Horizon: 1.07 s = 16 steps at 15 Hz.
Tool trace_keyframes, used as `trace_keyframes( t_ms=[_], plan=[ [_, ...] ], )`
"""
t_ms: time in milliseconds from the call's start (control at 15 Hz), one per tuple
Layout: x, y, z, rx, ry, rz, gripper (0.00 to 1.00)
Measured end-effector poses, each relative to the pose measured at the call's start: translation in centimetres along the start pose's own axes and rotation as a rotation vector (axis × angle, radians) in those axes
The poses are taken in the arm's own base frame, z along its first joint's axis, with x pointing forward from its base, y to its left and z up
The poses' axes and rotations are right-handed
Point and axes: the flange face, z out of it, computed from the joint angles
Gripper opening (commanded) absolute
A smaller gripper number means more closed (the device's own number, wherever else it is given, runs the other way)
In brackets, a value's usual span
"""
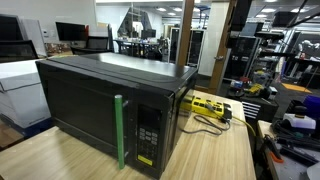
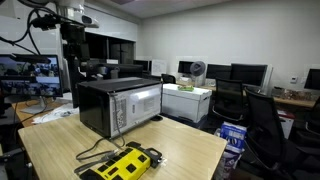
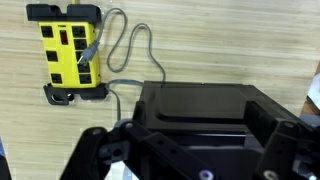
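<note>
1. Gripper [image 3: 195, 158] fills the bottom edge of the wrist view, its jaws spread wide and holding nothing.
2. Just beyond it sits the black microwave [image 3: 200, 105], standing on the wooden table [image 3: 240, 40].
3. A grey cable [image 3: 128, 55] loops across the table beside the microwave.
4. Farther out, the yellow power strip [image 3: 70, 50] lies flat, near the microwave but apart from it.
5. In an exterior view, a green strip [image 1: 119, 130] runs upright down the microwave's closed door.
</note>
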Motion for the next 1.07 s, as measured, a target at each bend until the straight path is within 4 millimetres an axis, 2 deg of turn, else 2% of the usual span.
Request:
trace_keyframes(
  t_ms=[267,533,800,1067],
  plan=[
    [-0.6,3.7,0.7,0.034,-0.018,-0.117,1.0],
    [-2.4,7.7,2.2,0.071,-0.095,-0.317,1.0],
    [-4.2,10.4,3.6,0.129,-0.154,-0.521,1.0],
    [-5.8,12.1,4.4,0.177,-0.22,-0.731,1.0]
  ],
)
